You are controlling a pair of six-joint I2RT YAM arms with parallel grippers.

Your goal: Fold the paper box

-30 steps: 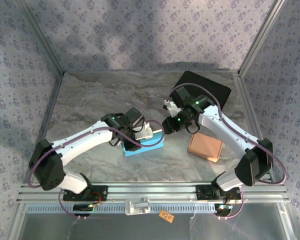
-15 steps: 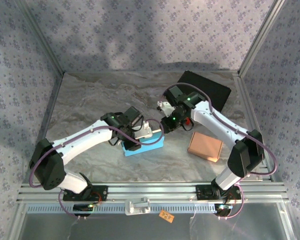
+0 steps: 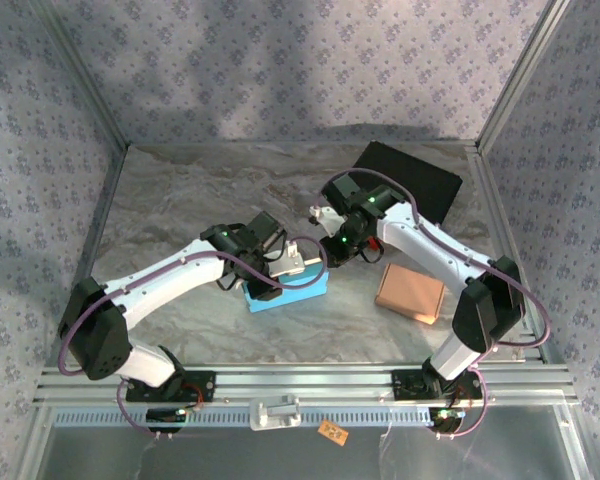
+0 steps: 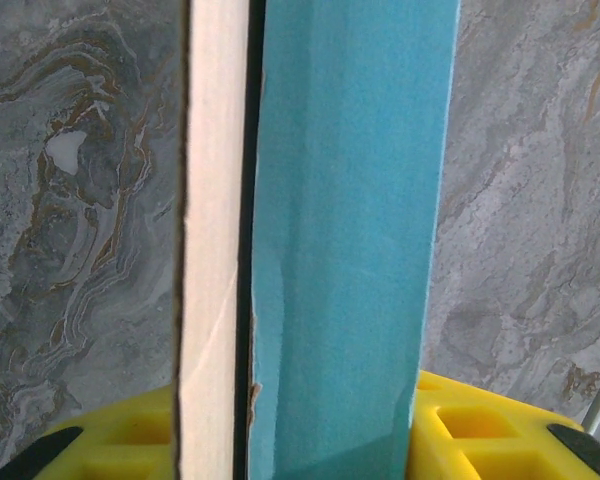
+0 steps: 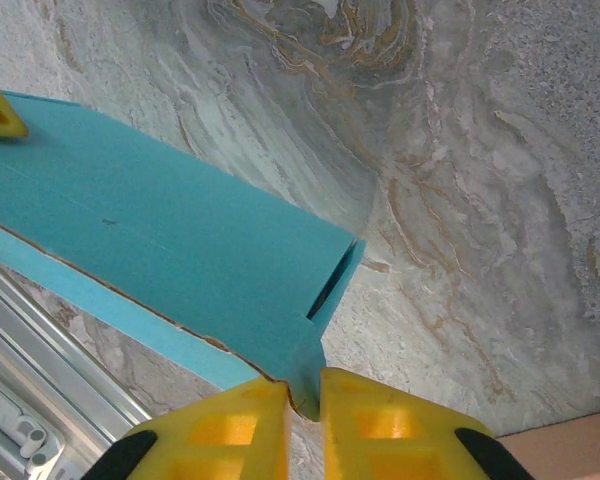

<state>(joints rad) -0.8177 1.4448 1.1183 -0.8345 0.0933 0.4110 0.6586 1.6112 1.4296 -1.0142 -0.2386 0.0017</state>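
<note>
Teal paper box (image 3: 292,288) is sitting in the middle of the counter (image 3: 180,200), between the two arms, only part-formed. In the left wrist view one wall is standing up, teal face beside a pale cream strip. In the right wrist view a long teal panel is lying raised off the marble with a slot gaping at its end, so that end is not tucked in yet. Judging from that, folding is underway but not finished, and closing the end flap is looking like what's left. Can't tell how the far side is doing. Left arm is reaching in from the near-left corner, stretched low across the counter, wrist bending down over the box's left part. Left pincer (image 4: 300,445) is gripping the upright wall, yellow fingers (image 4: 130,440) pressing on either side, medium-narrow. Right arm is coming from the near-right corner, forearm angling back toward centre, wrist dipping at the box's right end. Right pincer (image 5: 305,400) is pinching a teal corner tab, jaws nearly together with just the card tip between. Further right, a tan cardboard piece (image 3: 410,293) is lying flat, apart from the box, and a black mat (image 3: 420,175) is sitting at the far right.
</note>
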